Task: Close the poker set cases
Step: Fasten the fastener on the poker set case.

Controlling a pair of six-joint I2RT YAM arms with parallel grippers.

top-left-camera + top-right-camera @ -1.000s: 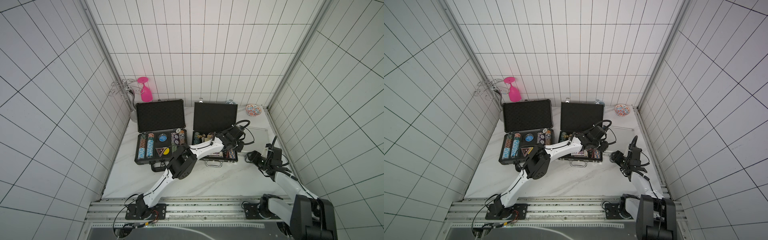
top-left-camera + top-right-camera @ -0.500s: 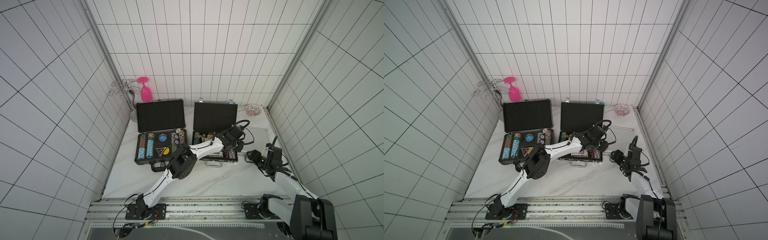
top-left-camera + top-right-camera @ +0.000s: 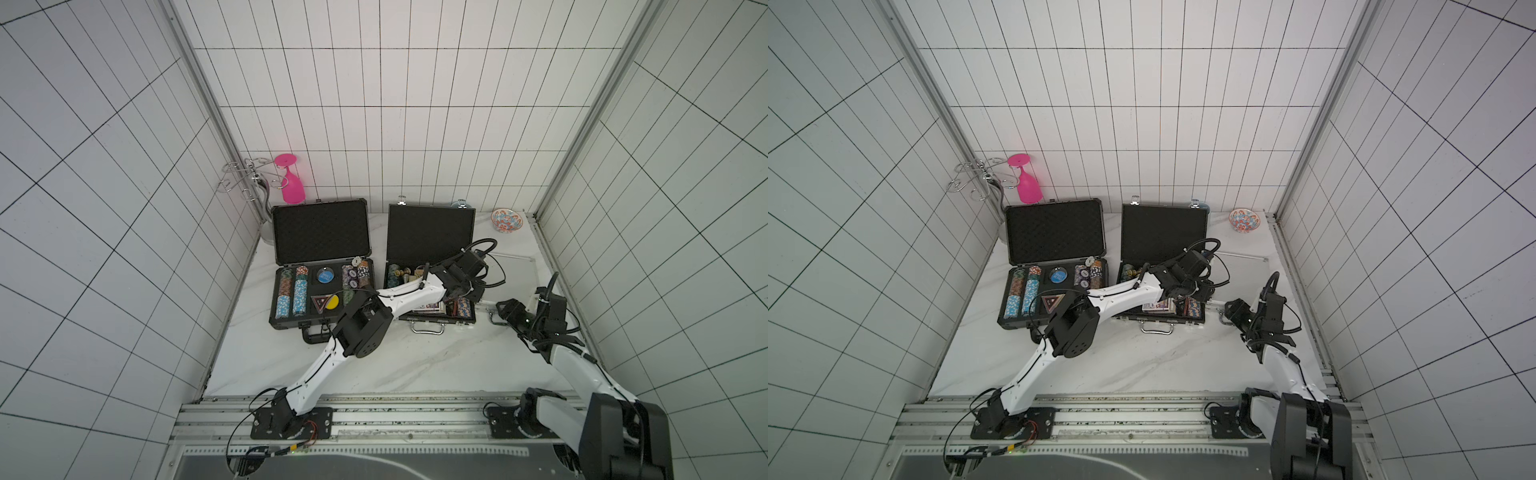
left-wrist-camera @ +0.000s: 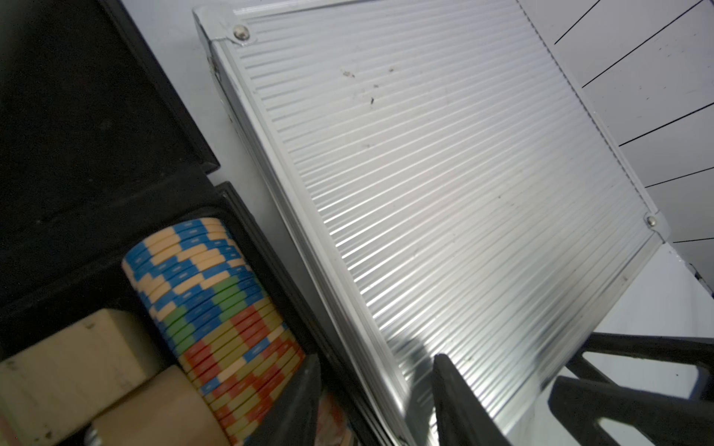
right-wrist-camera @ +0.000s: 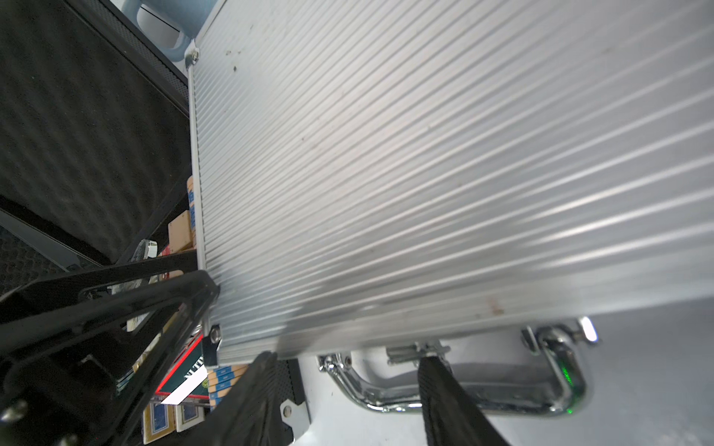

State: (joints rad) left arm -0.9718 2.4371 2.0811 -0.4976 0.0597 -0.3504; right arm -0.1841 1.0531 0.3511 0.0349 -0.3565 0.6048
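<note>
silver case: lid looks down, on counter just right of black case | my left fingers: part open astride its near corner, holding nothing | my right fingers: open above handle, empty | black case lid upright beyond; my left arm nearer

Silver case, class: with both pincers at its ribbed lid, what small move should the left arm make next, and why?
Probably ease the left pincer up and away from the silver case. Its lid looks down, the jaws stand apart astride its edge, and the black case beside it stands open with chips showing, so that lid likely needs the arm.
</note>
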